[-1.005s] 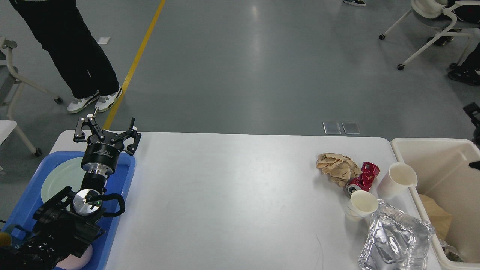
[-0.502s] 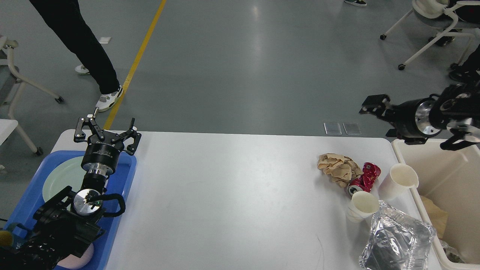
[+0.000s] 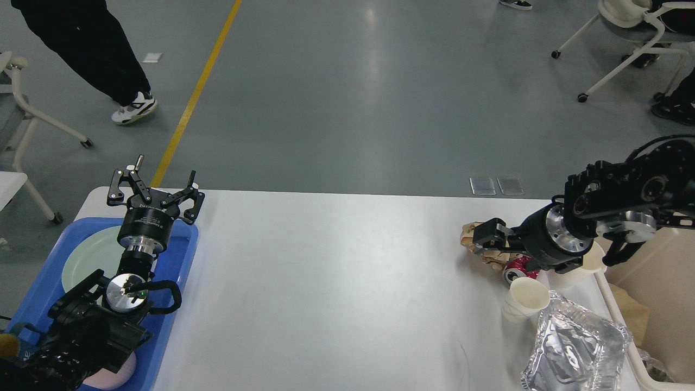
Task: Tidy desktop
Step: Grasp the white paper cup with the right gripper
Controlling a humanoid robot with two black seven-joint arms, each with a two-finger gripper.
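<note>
The white desktop (image 3: 336, 282) carries litter at its right end: a crumpled brown paper (image 3: 467, 232), a crushed red can (image 3: 516, 265), a paper cup (image 3: 525, 297), a second cup (image 3: 593, 262) partly behind my right arm, and a crumpled foil tray (image 3: 575, 347). My right gripper (image 3: 487, 243) is high over the brown paper, with brown paper showing between its two fingers; it looks open. My left gripper (image 3: 155, 190) is open and empty, held above the far end of the blue tray (image 3: 184, 239).
The blue tray at the left holds a pale green plate (image 3: 87, 255) and a pink item (image 3: 124, 373). A cream bin (image 3: 670, 271) stands off the desktop's right edge with brown paper inside. A person (image 3: 92, 54) walks on the floor at the far left; chairs stand at the far right.
My right arm has come in from the right and moved across to above the brown paper. The left arm has not moved. The person has stepped away.
</note>
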